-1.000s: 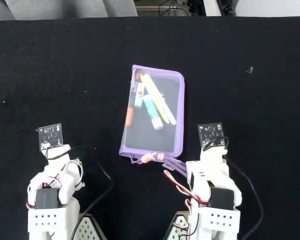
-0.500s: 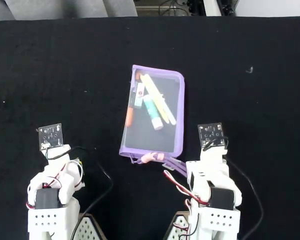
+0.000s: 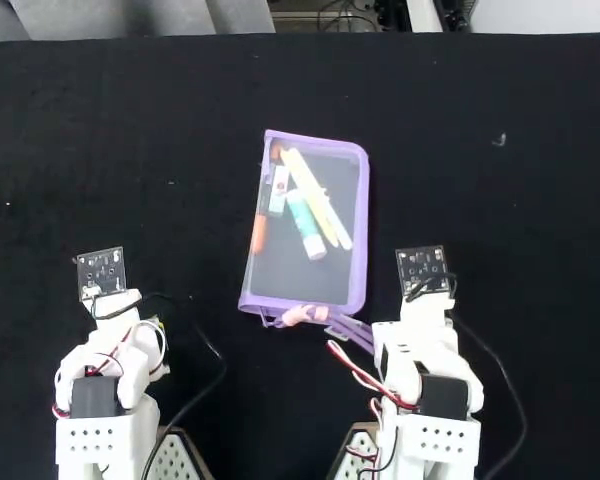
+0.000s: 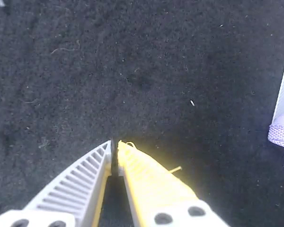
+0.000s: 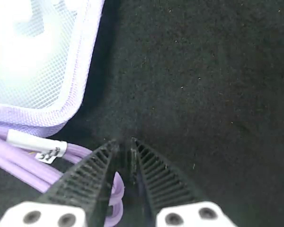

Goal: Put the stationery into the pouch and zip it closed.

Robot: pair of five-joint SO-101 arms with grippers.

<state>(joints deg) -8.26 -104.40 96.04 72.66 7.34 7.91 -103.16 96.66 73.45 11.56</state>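
The left gripper point(image 4: 114, 145) and right gripper point(image 5: 125, 144) sit pinched shut on nothing — yet the strap point(image 5: 78, 156) beside the right one could snag and drag the pouch point(image 3: 300, 280) askew.

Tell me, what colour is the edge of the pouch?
Purple. The pouch has purple trim all round, clearest in the high view.
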